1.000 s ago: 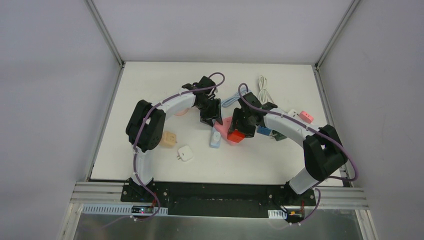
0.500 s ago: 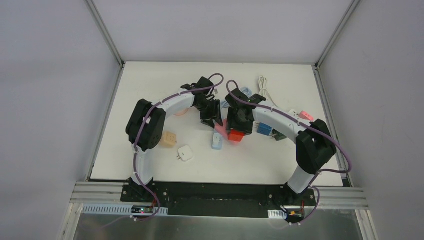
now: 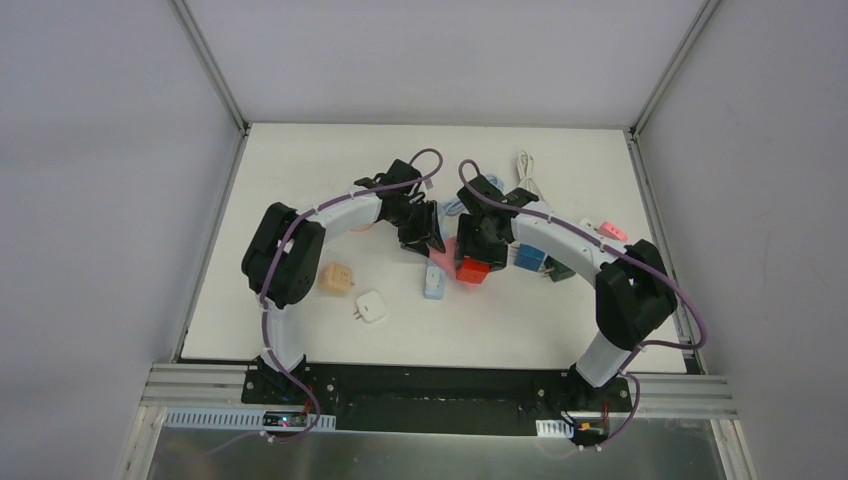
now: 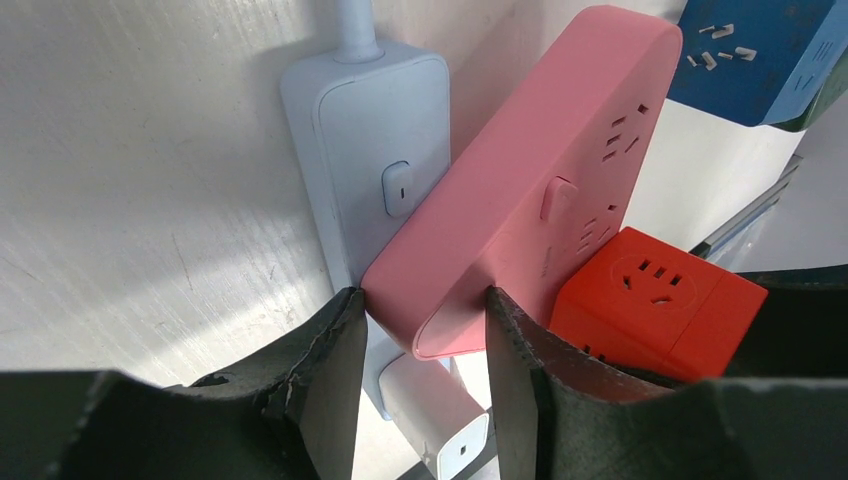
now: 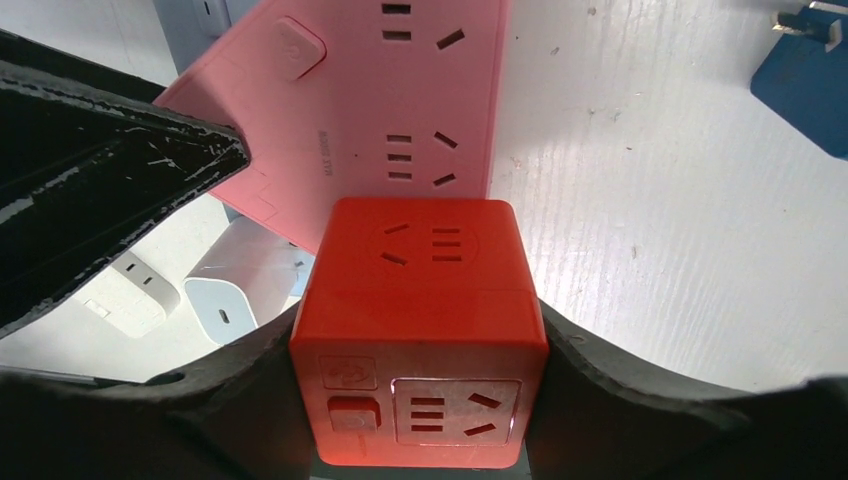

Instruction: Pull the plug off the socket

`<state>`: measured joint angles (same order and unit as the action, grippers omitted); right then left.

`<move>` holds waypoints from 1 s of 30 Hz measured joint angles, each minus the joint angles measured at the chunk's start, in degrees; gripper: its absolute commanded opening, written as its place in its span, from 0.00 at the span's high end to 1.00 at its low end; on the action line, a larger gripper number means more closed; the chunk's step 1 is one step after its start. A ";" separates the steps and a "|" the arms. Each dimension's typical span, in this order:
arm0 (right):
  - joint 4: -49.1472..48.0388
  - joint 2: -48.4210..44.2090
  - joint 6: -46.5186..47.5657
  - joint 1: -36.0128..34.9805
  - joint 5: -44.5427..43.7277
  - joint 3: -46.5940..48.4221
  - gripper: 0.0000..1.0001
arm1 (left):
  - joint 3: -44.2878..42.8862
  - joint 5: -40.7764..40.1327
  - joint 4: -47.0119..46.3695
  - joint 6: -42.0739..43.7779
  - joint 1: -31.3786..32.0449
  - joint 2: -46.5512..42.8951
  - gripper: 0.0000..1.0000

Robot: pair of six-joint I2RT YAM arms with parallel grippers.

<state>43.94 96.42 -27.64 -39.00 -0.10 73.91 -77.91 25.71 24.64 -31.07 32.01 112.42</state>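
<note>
A pink power strip (image 4: pixel 520 190) lies tilted over a light blue power strip (image 4: pixel 365 150). My left gripper (image 4: pixel 420 345) is shut on the pink strip's near end, one finger on each side. A red cube plug (image 5: pixel 420 300) sits against the pink strip (image 5: pixel 370 110); its prongs are hidden. My right gripper (image 5: pixel 420 400) is shut on the red cube, fingers on its left and right faces. In the top view, the left gripper (image 3: pixel 425 236), the right gripper (image 3: pixel 473 258), the red cube (image 3: pixel 473 271) and the pink strip (image 3: pixel 443 256) meet at the table's middle.
A white charger (image 4: pixel 445 425) is plugged into the light blue strip (image 3: pixel 433 285). A blue cube plug (image 3: pixel 528 258), a dark plug (image 3: pixel 560 270) and a pink plug (image 3: pixel 612 233) lie to the right. A peach cube (image 3: pixel 336 278) and a white charger (image 3: pixel 372 306) lie left. A white cable (image 3: pixel 527 170) lies behind.
My right arm has swung its elbow and wrist leftward, still holding the red cube at the pink strip. My left arm has shifted slightly left. The strip and cube stay put.
</note>
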 measured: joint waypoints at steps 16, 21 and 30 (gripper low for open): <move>1.07 0.24 0.92 0.17 -0.66 1.18 1.00 | 1.05 1.36 -1.33 -0.11 -0.63 0.00 0.83; -1.27 -1.09 1.57 2.08 2.93 -1.40 1.00 | 0.44 1.81 -0.83 -0.07 -0.61 0.44 0.83; 11.37 7.72 0.52 -3.04 -6.62 11.65 1.00 | 0.04 2.73 0.13 -0.07 -0.98 0.96 0.83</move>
<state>55.31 104.14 -27.11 -42.04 -6.72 85.56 -77.87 28.45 24.77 -31.14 31.03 113.38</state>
